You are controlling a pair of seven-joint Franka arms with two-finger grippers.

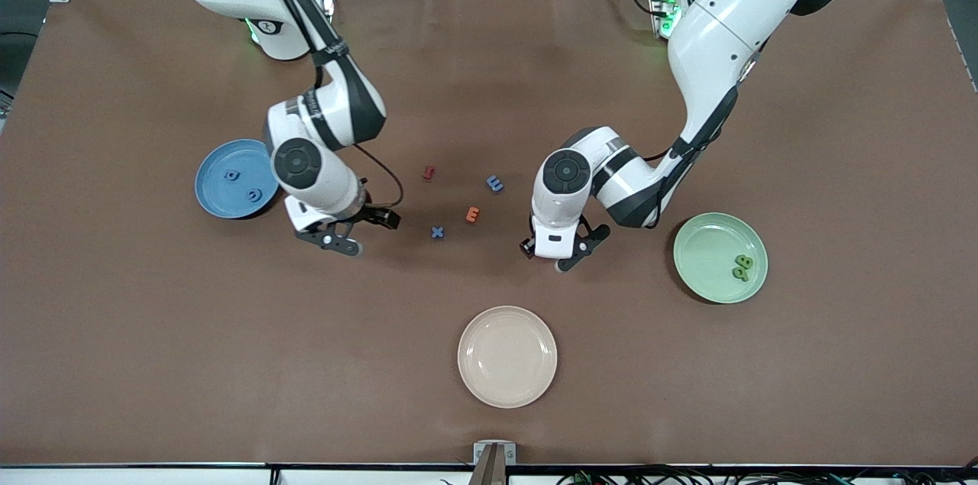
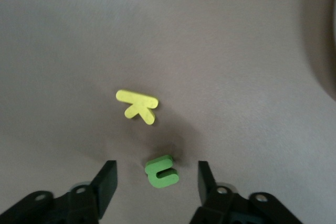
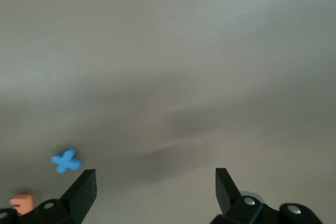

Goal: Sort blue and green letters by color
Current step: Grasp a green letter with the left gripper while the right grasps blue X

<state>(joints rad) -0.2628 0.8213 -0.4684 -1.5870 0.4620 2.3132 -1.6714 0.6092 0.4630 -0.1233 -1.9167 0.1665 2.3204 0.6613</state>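
Observation:
My left gripper (image 1: 552, 256) is open and low over the table, beside the green plate (image 1: 699, 275). In the left wrist view (image 2: 156, 169) a green letter (image 2: 161, 171) lies on the table between its open fingers, untouched; the front view hides it under the hand. Two green letters (image 1: 743, 267) lie in the green plate. My right gripper (image 1: 340, 240), also seen in its wrist view (image 3: 155, 176), is open and empty beside the blue plate (image 1: 210, 195), which holds two blue letters (image 1: 231, 174). A blue X (image 1: 437, 232) (image 3: 65, 160) and another blue letter (image 1: 495, 182) lie mid-table.
A yellow letter (image 2: 137, 105) lies close to the green one. A red letter (image 1: 429, 172) and an orange letter (image 1: 473, 215) lie among the blue ones. A beige plate (image 1: 507, 386) sits nearer the front camera than the letters.

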